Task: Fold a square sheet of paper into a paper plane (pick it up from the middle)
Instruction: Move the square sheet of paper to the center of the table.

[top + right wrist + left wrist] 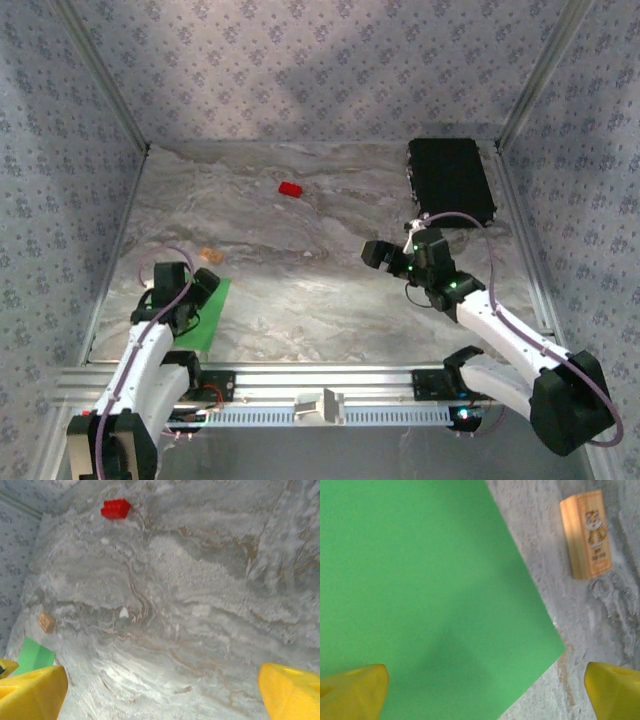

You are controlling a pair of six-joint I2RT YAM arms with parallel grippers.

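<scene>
Left gripper [485, 690]: jaws apart, over the square sheet of paper [420, 580]; tiger-print wooden block [586, 534] ahead-right. Right gripper [160, 692]: jaws apart; red block [115, 508] far ahead-left.

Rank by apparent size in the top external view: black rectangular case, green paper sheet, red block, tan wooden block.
1. Black rectangular case.
2. Bright green square sheet of paper, partly hidden by the left arm.
3. Small red block and tan wooden block: alike, unranked.
</scene>
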